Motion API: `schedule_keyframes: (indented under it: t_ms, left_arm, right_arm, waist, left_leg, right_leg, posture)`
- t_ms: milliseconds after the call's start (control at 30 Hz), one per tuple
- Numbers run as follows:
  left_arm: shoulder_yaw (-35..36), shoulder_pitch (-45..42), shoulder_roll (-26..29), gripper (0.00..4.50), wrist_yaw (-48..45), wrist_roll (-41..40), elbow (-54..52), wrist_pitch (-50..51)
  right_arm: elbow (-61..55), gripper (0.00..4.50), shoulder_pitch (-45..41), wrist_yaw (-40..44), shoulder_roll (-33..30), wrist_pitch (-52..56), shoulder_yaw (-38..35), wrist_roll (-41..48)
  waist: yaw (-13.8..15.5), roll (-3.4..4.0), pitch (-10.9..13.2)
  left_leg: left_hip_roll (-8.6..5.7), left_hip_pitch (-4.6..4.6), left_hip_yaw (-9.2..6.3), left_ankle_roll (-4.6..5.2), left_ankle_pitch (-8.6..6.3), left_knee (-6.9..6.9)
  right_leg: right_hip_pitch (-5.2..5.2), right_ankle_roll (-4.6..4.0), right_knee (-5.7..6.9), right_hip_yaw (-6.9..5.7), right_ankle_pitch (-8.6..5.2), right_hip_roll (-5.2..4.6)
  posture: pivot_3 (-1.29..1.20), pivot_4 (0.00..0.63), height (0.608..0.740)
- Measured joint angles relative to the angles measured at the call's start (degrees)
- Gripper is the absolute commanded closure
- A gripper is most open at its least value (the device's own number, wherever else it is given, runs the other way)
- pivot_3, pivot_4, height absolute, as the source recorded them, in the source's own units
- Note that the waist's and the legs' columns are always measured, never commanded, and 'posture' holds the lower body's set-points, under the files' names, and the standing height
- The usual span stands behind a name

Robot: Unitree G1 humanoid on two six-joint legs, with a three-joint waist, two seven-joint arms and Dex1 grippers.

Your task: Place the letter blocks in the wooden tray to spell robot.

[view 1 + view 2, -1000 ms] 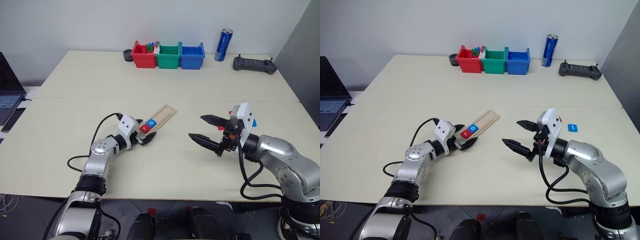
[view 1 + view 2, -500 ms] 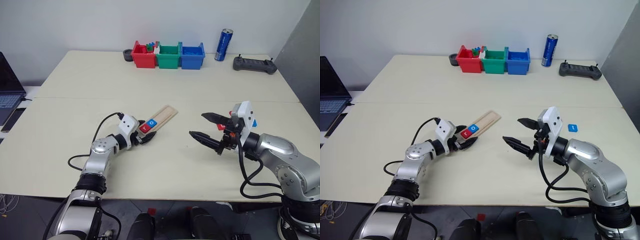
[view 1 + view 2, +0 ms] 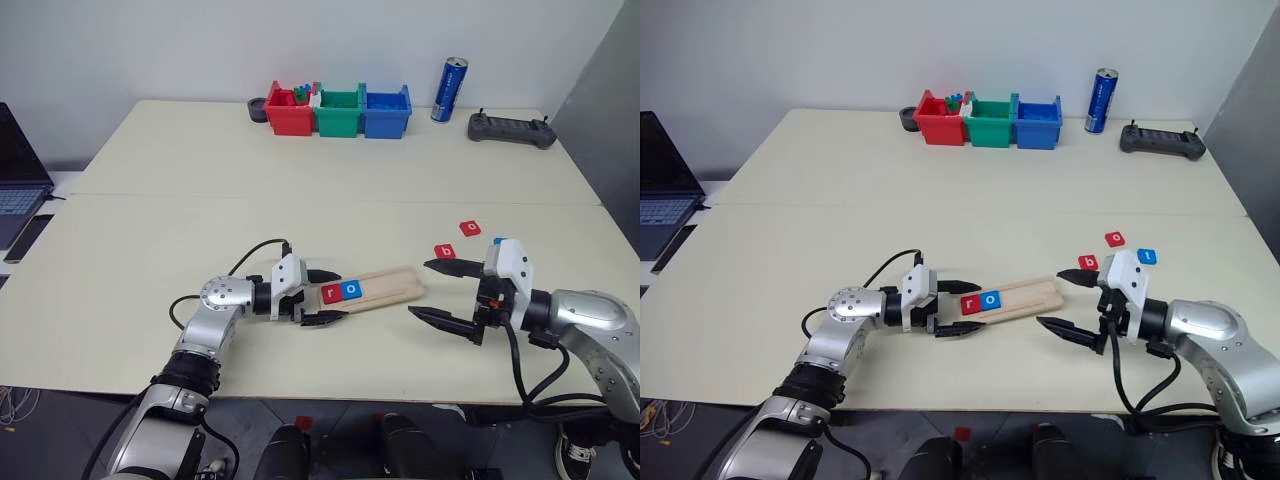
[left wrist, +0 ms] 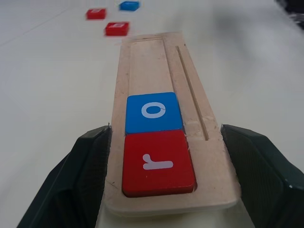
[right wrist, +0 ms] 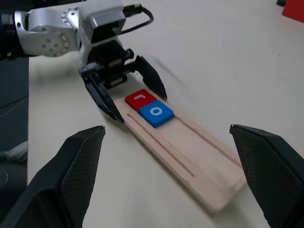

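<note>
Left tool (image 3: 337,294): it is clamping the near end of the tray (image 3: 390,287), one finger pressing on each long edge.
Right tool (image 3: 420,288): it is hanging wide open and holding nothing, just beyond the tray's far end.
Change: a second ago the left tool was standing open at the tray's end while the tray was lying slantwise. Now the fingers are gripping it, and the tray is lying crosswise on the surface (image 3: 150,230), its free end pointing at the right tool.
Tray contents: the r (image 3: 331,293) and the blue o (image 3: 351,290) are sitting side by side in the groove, right between the left tool's fingertips. The rest of the groove, running away from that tool, is lying bare.
Loose blocks: the b (image 3: 1089,262) is lying just beside the right tool's upper finger. The red o (image 3: 1115,239) and the t (image 3: 1147,257) are lying a little past it, away from the tray.
Meaning: the left tool seems to be bringing the empty slots within the right tool's reach. Two letters are placed and three are waiting, with b likely coming next.
</note>
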Motion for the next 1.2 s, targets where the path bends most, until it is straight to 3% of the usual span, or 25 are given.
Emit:
schedule_keyframes:
  t_ms: [367, 667, 1133, 1200]
  left_arm:
    - [-1.5, -2.8, -1.1, 1.12, -9.0, 0.3, 9.2, -9.8]
    - [-1.7, -6.1, -4.3, 1.12, -9.2, 1.7, 16.0, -13.9]
    - [-1.6, -8.8, -4.4, 1.12, -10.9, 2.9, 22.2, -18.7]
    - [-1.6, -8.8, -4.5, 0.35, -11.1, 2.9, 22.2, -18.8]
  right_arm:
    - [0.4, 0.0, 3.5, 3.3, -1.9, -2.3, -0.6, 0.0]
    - [-0.3, 0.0, 3.4, 1.7, -1.8, -2.0, -0.6, 0.1]
    - [-0.4, 0.0, 3.1, -0.5, -1.4, -1.8, -0.6, 0.1]
    - [-0.4, 0.0, 3.1, -0.6, -1.4, -1.8, -0.6, 0.1]
  waist:
    - [0.2, -0.02, 0.0]
    - [0.3, -0.04, 0.0]
    - [0.2, -0.04, 0.0]
    - [0.2, -0.04, 0.0]
  left_leg:
    - [-0.02, -0.02, 0.01, 0.0, 0.0, 0.03]
    - [-0.03, -0.03, 0.0, 0.0, 0.0, 0.06]
    - [-0.03, -0.01, 0.0, 0.01, 0.0, 0.06]
    - [-0.03, -0.01, 0.0, 0.01, 0.0, 0.06]
  right_leg:
    - [0.01, 0.0, -0.01, 0.02, 0.0, -0.01]
    - [0.02, 0.01, -0.01, 0.02, 0.0, -0.01]
    - [0.03, 0.01, 0.02, 0.03, 0.0, 0.0]
    - [0.03, 0.0, 0.02, 0.02, 0.0, 0.0]
  posture:
    - [0.0, 0.15, 0.74]
    - [0.0, 0.15, 0.74]
    - [0.0, 0.15, 0.74]
    - [0.0, 0.15, 0.74]
